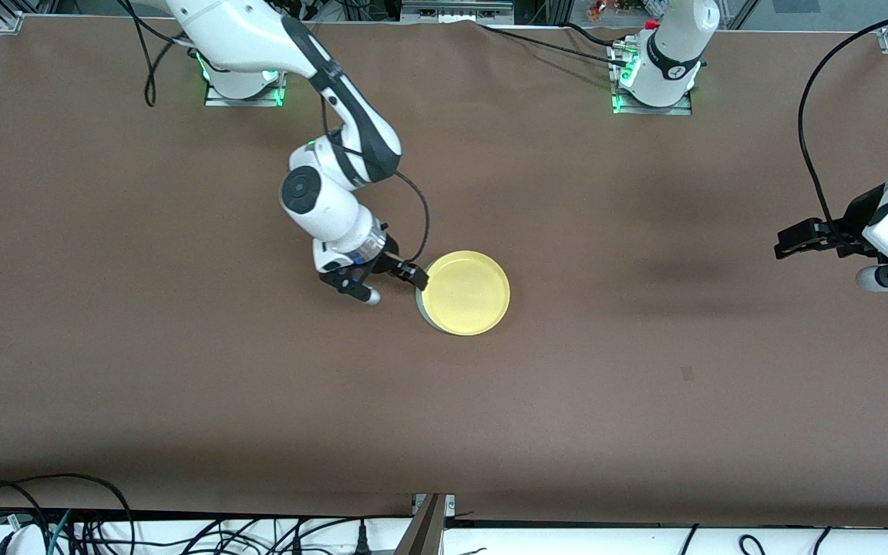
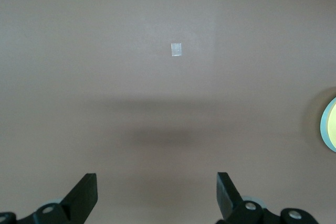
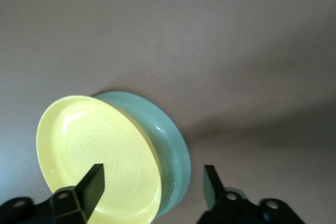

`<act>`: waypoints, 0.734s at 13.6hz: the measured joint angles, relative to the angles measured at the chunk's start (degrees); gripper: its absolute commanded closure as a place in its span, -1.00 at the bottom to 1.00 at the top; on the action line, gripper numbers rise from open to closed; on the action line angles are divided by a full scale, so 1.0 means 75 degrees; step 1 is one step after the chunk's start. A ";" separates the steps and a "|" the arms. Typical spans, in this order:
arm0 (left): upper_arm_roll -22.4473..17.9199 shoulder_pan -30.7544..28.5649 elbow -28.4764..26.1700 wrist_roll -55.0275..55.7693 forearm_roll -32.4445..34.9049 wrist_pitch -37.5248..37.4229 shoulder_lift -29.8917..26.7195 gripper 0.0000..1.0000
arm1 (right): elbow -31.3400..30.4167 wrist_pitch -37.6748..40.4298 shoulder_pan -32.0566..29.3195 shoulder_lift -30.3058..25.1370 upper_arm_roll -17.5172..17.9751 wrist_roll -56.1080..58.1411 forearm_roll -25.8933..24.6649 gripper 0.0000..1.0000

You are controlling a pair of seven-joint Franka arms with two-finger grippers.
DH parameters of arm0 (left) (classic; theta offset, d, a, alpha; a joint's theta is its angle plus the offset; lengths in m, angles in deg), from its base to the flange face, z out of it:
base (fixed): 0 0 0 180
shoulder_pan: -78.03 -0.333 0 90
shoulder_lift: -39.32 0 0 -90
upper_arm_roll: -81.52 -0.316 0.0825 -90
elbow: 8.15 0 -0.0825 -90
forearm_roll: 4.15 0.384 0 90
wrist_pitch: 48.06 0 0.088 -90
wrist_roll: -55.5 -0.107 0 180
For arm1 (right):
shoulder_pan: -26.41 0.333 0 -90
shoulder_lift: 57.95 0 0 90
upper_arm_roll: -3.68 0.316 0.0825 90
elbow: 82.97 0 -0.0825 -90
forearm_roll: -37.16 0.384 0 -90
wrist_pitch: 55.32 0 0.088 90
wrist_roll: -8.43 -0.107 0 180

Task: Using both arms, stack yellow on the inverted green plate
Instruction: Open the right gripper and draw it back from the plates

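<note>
Centre frame, front view: my right gripper (image 1: 391, 279) is moving fast above the left rim of the yellow plate (image 1: 465, 291), fingers spread wide w/ nothing clamped between them. The yellow plate rests on the green plate (image 1: 422, 307), which shows only as a thin pale crescent at the yellow's lower-left edge. In the right wrist view the yellow (image 3: 94, 156) lies across the green (image 3: 170, 153) but shifted off-centre, so more green rim shows on one side. One of my fingers (image 3: 90, 187) stands in front of the yellow's face and the other finger (image 3: 212, 184) is past the green rim, so both rims appear in the gap between them, though the fingers are well above the plates.

At the right edge of the front view my left gripper (image 1: 806, 239) waits over bare tabletop (image 1: 182, 370), jaws fully apart and empty. Its wrist view shows only brown surface, a small pale tag (image 2: 177, 49) and a sliver of plate at the frame's right edge.

Risks, as I judge them: a low sideways move could let a finger catch a rim and drag the yellow further off the green. Lifting unevenly could tip the stack. The offset also leaves the yellow less well seated, so even a light bump may slide it off.
</note>
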 measured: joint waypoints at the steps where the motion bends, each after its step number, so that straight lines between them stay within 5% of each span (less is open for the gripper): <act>1: 0.0000 0.0000 0.0000 0.0000 0.0000 0.0000 0.0000 -1.00 | 0.0005 0.0600 -0.0005 -0.0358 -0.0299 0.0036 -0.0220 -1.00; 6: 0.0000 -0.0001 0.0000 0.0000 0.0000 0.0000 0.0002 -1.00 | 0.0073 0.3357 -0.0004 -0.1742 -0.1950 0.1573 -0.1123 -1.00; 10: 0.0000 0.0001 0.0000 0.0000 0.0000 0.0000 0.0005 -1.00 | 0.1115 0.6398 -0.0032 -0.2315 -0.3725 0.3656 -0.1425 -1.00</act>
